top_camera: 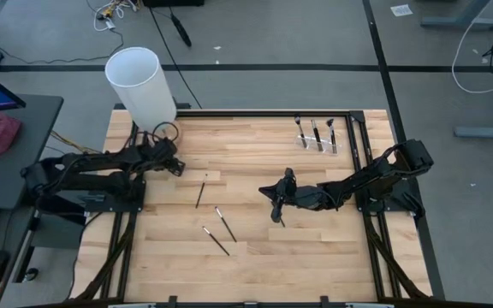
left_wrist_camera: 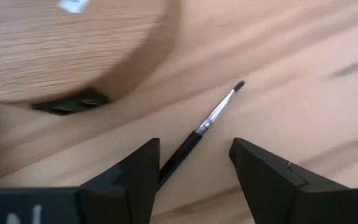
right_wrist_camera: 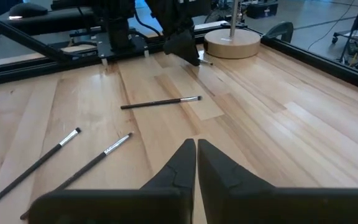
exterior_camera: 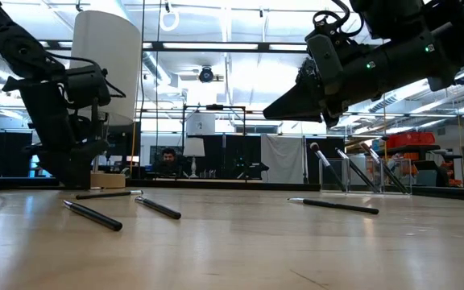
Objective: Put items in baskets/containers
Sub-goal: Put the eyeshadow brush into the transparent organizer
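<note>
"High view: how many brushes are put away?"
"Three stand in the clear holder [top_camera: 316, 137]. Five lie on the table [top_camera: 255, 265]. The left gripper [left_wrist_camera: 194, 165], fingers apart, hovers over one of them [left_wrist_camera: 211, 118]. The right gripper [top_camera: 277, 208] is closed and holds nothing."

Left wrist view: brush [left_wrist_camera: 204, 127] handle's lower end hidden btwn the fingers [left_wrist_camera: 138, 180], round wooden base [left_wrist_camera: 73, 50] blurred & cut off by frame edge; high view: clear holder [top_camera: 317, 137] too small to make out its walls, brush tips there indistinct.
</note>
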